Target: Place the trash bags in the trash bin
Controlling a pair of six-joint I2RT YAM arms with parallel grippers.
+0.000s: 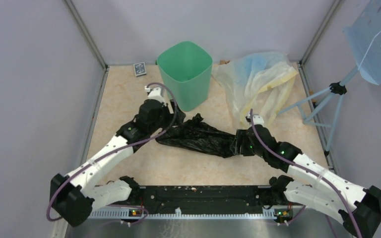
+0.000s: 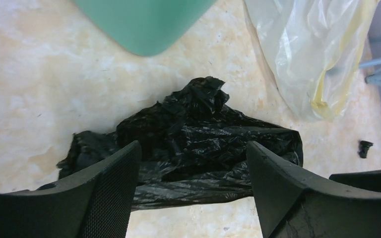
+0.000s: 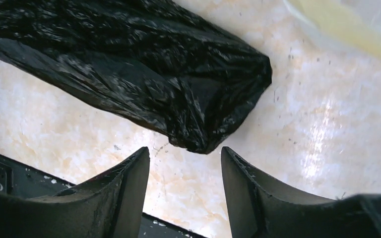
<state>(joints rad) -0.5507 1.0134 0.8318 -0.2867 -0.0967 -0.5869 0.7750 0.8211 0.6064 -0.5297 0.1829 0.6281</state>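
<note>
1. I judge the step in hand to be the pick-up. The black trash bag [image 1: 198, 136] lies crumpled on the surface [image 1: 124, 99], stretched between my two arms and just in front of the mint-green trash bin [image 1: 184, 69]. Nothing is in the bin that I can see.
2. The left pincer [image 2: 193, 148] is released, its fingers spread wide above the bag's left end. The right pincer [image 3: 184, 153] is also released, with its jaws apart just short of the bag's right tip. Neither one holds anything.
3. Next move, as I read it: lower and clench on the plastic at one or both ends, lift it clear of the surface, and carry it over the rim. The film is thin and slack, so I expect it to trail and perhaps catch the rim.
4. The top view shows the bin's open mouth and the pale plastic heap [image 1: 258, 82] beside it. The wrist views hide the mouth.
5. Only the wrist views show the jaw gaps. From above, the fingers are lost against the black plastic.
</note>
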